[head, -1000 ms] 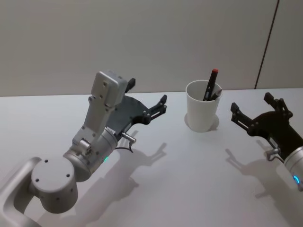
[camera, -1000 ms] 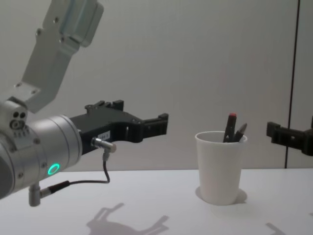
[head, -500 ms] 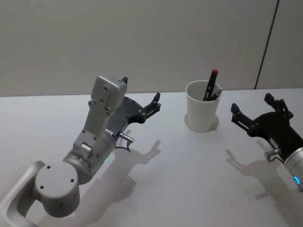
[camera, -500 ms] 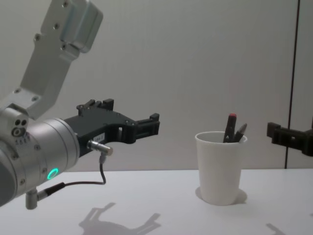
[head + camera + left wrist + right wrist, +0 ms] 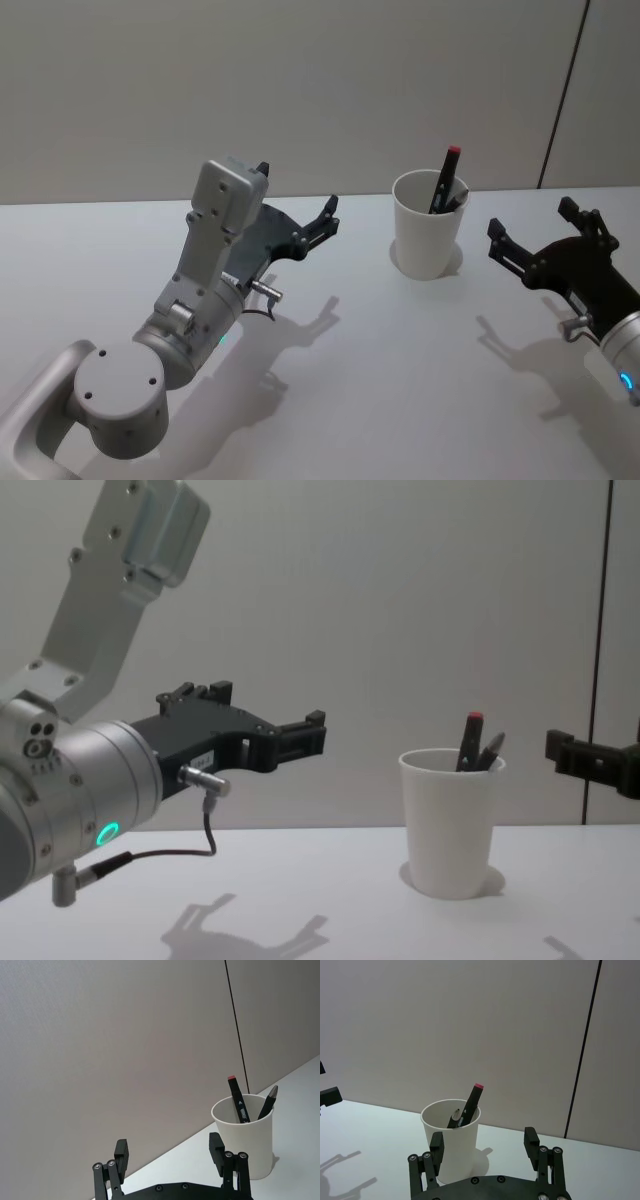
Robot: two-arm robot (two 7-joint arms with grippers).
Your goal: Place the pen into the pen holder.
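Since the pens already stand in the cup, the lines below read the job as all but finished.
Left claw: the left claw point(image 5: 325, 213) hangs above the surface point(image 5: 380, 360), left of the cup and well apart from it; its fingers are spread wide with nothing between them, as the left wrist view shows point(image 5: 170, 1152).
Cup: the cup point(image 5: 428, 225) stands upright on the surface between the two claws, nearer the right one.
Pens: a red-capped pen point(image 5: 445, 180) leans inside the cup with its cap above the rim; a second dark pen point(image 5: 454, 1118) rests beside it, tip up.
Right claw: the right claw point(image 5: 545, 235) hovers to the right of the cup, apart from it, fingers wide open and empty point(image 5: 485, 1145).
Progress: I judge the placing done; no pen lies on the surface, and only pulling the arms back seems left.
Change: against a second ago, the left claw has drawn back from the cup and turned slightly; over the last half second it barely moves. Cup, pens and right claw stay put.
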